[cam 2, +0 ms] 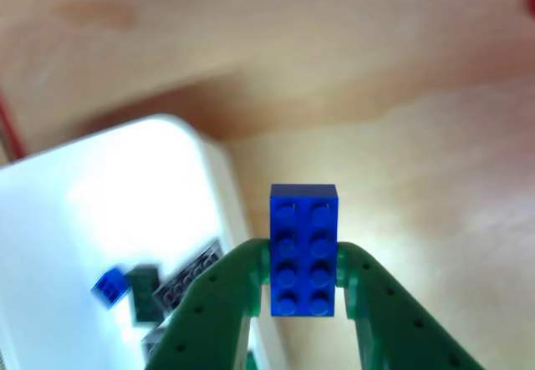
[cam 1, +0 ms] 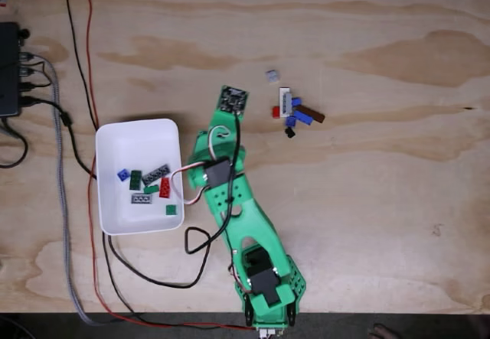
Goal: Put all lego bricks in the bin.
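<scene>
Blue and studded, a two-by-four lego brick (cam 2: 303,249) stands upright, pinched between the green fingers (cam 2: 219,303) of the hand (cam 2: 303,291) in the other view, its lower end cut off by nothing but the fingers' grip at its sides. Behind it the white bin (cam 2: 100,211) blurs out of focus at the left, its near end lost past the frame's bottom edge; a small blue piece (cam 2: 109,286) and darker pieces inside are hard to make out. In the fixed view the bin (cam 1: 115,140) sits toward the desk's (cam 1: 367,201) left edge, holding blue, green, grey and red bricks. The green arm (cam 1: 241,216) reaches up from the desk's bottom edge, and its own body hides the hand and brick from above. A cluster of loose bricks (cam 1: 295,112), possibly six or seven, lies well apart, right of centre. Cables (cam 1: 76,148) trail along the left side.
</scene>
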You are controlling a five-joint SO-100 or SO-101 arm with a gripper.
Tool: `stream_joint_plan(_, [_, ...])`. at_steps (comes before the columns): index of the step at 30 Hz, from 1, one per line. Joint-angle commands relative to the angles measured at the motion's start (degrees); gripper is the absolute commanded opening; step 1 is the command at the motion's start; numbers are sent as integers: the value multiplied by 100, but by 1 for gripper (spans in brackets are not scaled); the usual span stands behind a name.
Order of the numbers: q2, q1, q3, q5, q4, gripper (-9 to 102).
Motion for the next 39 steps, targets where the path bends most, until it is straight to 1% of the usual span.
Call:
stream_joint_plan(1, [-1222, -1424, -3041, 659, 1433, 0])
stream_joint_plan(3, [-1898, -1846, -3094, 773, 1354, 0])
stream_joint_plan(6, [-2443, -2188, -2461, 976, 633, 0])
stream_joint_plan(7, [-2558, -2241, -2276, 1011, 466, 4])
stream_joint_plan(9, [-2637, -2276, -1811, 1046, 88, 25])
stream_joint_plan(11, [-2487, -2171, -1380, 1072, -132, 38])
stream_joint_plan(13, [-1898, -1802, -1160, 1134, -202, 38])
stream_joint_plan(15, [-1204, -1160, -1433, 1072, 202, 38])
stream_joint_plan(17, [-554, -114, -1503, 694, 448, 36])
stream_joint_plan(18, [-220, 510, -1248, 272, 422, 36])
stream_joint_plan(20, [167, 1731, -185, -747, -79, 35])
stream_joint_plan(22, [334, 2443, 1213, -1696, -677, 33])
stream_joint_plan(23, [431, 2689, 1978, -2013, -1160, 32])
stream_joint_plan(26, [483, 3173, 3480, -2382, -2549, 30])
stream_joint_plan(29, [475, 3375, 4228, -2487, -3463, 31])
stream_joint_plan(32, [545, 3226, 4395, -2452, -3683, 33])
stream_joint_plan(35, [536, 3190, 4395, -2549, -4113, 32])
stream_joint_plan(39, [-88, 3428, 3981, -2812, -4403, 32])
